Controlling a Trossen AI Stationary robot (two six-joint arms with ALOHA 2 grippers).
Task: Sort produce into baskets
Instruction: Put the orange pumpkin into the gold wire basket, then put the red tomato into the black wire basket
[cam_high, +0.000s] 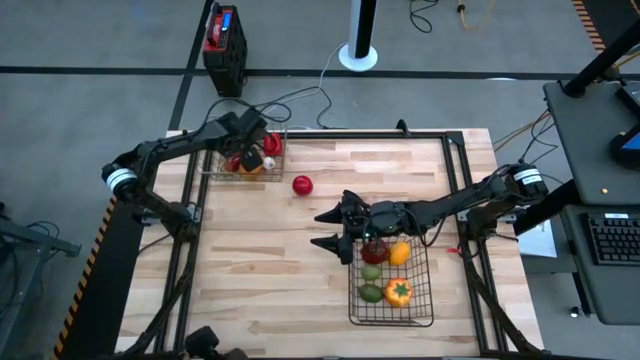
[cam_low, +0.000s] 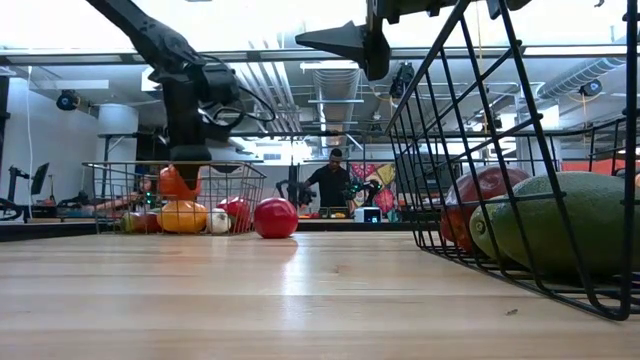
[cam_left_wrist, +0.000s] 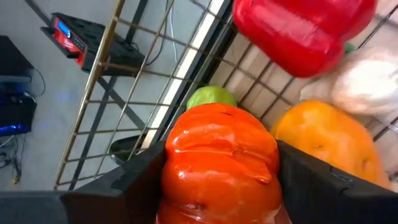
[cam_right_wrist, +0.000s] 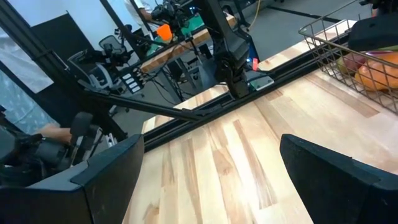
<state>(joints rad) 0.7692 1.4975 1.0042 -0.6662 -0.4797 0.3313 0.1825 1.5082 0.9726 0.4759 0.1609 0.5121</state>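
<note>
The left tool hangs over the smaller basket at the bench's far left corner, its fingers pinching an orange-red ribbed piece of produce that fills the lower middle of the left wrist view — its lower end is cut off by the frame edge, so its full shape cannot be made out. Just beyond it in that basket lie a red pepper, an orange fruit, a whitish piece and a green one that is mostly hidden behind the held piece. The right tool is spread wide and holds nothing, hovering above the bench just beside the larger basket's near-centre end; that basket holds red, orange, yellow and green pieces, partly covered from above by the right arm. A loose red fruit sits on the bench between the two baskets — well apart from both tools. No writing or label is legible anywhere; a person stands in the room beyond the bench, too small to detail.
</note>
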